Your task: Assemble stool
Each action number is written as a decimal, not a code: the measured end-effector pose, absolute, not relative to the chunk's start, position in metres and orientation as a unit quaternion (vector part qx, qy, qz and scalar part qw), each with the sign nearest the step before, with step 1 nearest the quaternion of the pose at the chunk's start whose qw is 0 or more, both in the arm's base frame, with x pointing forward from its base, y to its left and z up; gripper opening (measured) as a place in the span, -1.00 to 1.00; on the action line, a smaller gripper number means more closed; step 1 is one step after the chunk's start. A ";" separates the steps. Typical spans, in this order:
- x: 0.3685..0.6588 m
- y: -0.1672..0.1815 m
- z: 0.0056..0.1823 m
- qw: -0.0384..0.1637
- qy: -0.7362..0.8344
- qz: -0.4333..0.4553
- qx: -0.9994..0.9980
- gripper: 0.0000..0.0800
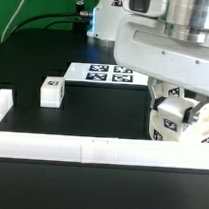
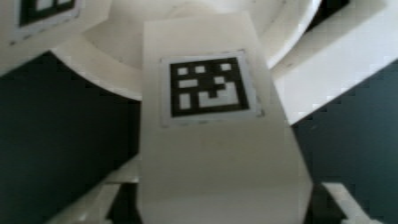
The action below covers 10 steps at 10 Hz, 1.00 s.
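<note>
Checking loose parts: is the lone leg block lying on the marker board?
No, the leg block sits on bare black table, apart from the marker board.

Ext view bright, whites near blown out; wrist view soft, leg block (image 2: 210, 165) prob out of focus.

seat (image 2: 107, 55) cut off by wrist view's edges, blurred, marker board (image 1: 82, 71) partly hidden behind arm (image 1: 166, 46)
</note>
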State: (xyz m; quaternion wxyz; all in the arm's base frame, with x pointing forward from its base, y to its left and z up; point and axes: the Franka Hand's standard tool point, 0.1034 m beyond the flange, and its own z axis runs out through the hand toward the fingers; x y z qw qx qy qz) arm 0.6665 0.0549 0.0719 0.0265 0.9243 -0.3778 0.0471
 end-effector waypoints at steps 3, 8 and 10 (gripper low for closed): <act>0.662 0.052 0.075 0.035 -0.429 0.053 0.901 -0.14; 0.652 0.040 0.072 0.040 -0.571 0.060 0.818 -0.12; 0.652 0.040 0.072 0.040 -0.571 0.060 0.818 -0.12</act>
